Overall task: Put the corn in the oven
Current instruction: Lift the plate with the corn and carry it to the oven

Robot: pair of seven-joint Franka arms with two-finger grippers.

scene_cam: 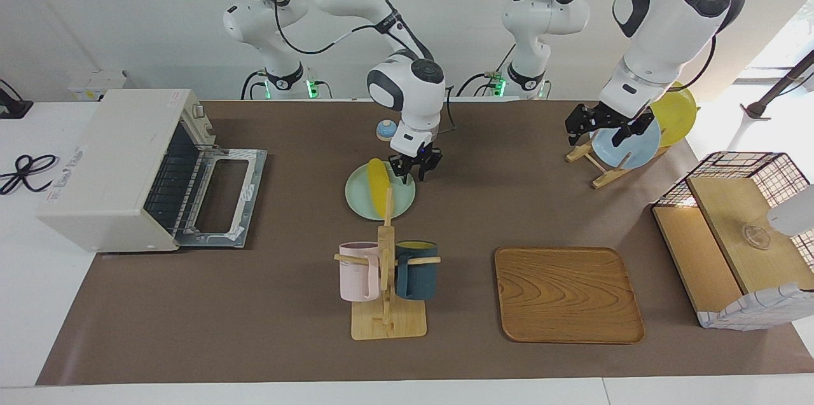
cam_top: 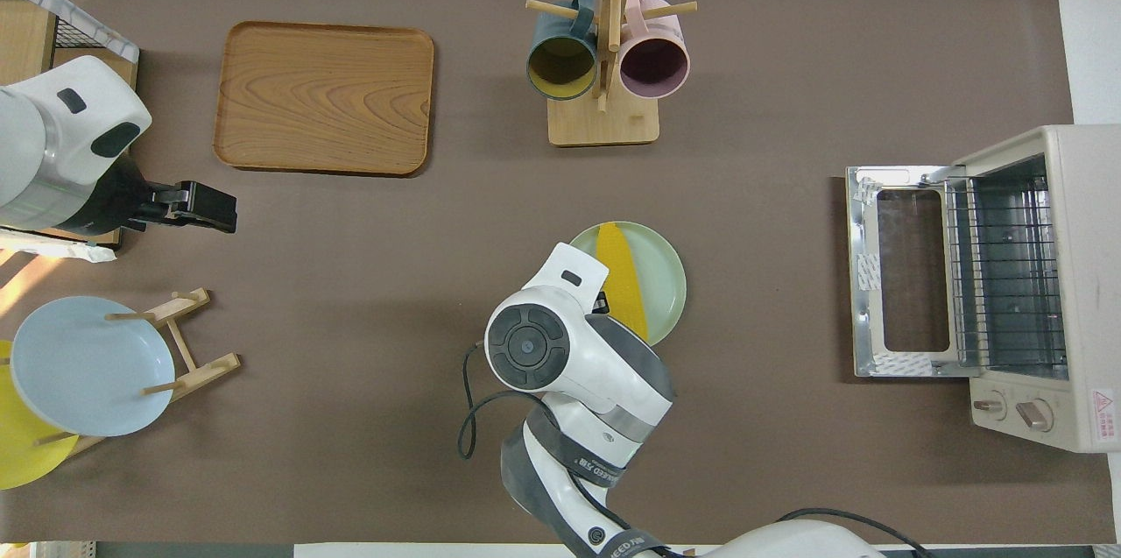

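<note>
Corn lies on teal plate, mid-table. Right gripper over plate's edge beside corn, fingers spread, empty. Oven, door down, at right arm's end; side lettering unreadable. Left gripper waits high between tray and plate rack, fingers apart.

White arms, dark joints, seemingly black cables.

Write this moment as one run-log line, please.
corn on teal plate | right gripper open above plate | oven door open | left gripper waits
</note>
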